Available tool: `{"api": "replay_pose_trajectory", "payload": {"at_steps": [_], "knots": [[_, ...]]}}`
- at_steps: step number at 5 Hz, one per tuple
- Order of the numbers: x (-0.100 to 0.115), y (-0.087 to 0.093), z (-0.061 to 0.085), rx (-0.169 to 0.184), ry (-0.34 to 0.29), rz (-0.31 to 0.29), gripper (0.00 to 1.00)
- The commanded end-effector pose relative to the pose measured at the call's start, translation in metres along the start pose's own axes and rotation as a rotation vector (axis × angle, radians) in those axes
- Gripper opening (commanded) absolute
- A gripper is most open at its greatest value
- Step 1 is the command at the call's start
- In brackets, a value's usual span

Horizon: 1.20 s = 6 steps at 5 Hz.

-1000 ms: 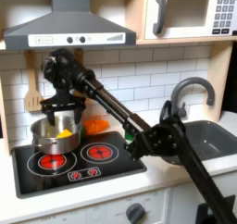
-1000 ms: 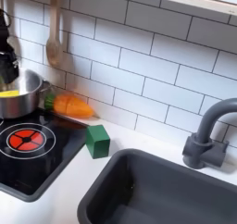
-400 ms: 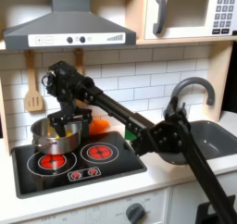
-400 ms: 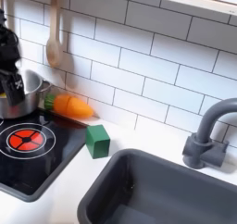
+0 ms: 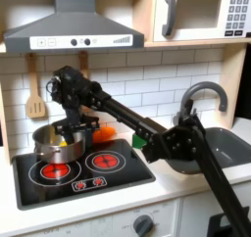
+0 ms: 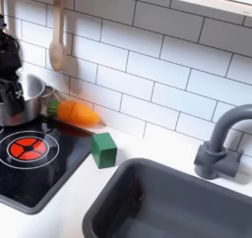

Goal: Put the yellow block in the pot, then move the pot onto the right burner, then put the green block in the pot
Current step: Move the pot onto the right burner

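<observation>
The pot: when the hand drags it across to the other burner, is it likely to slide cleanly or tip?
The pot looks wide, low and straight-sided, so tipping seems unlikely. Its shiny steel base on the smooth cooktop should probably slide easily. The hand is at the rim, so a one-sided pull might swivel it.

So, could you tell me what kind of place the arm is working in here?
It looks like a toy play kitchen. In the first exterior view there is a stove with red burner rings, a range hood above it and a microwave; the second exterior view shows a sink and faucet.
</observation>
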<state>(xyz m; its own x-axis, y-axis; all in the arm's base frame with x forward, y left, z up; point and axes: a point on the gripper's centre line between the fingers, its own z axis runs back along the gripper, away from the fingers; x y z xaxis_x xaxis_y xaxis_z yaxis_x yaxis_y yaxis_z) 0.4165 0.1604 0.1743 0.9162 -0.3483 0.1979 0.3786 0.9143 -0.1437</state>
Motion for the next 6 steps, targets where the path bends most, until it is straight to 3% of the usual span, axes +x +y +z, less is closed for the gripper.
{"api": "replay_pose_trajectory", "payload": {"at_steps": [1, 3, 6], "knots": [[0.008, -0.009, -0.007, 0.005, 0.014, -0.018, 0.0], [0.007, -0.013, -0.011, -0.009, 0.035, -0.028, 0.0], [0.019, -0.028, -0.016, 0.011, 0.03, -0.059, 0.0]]}}
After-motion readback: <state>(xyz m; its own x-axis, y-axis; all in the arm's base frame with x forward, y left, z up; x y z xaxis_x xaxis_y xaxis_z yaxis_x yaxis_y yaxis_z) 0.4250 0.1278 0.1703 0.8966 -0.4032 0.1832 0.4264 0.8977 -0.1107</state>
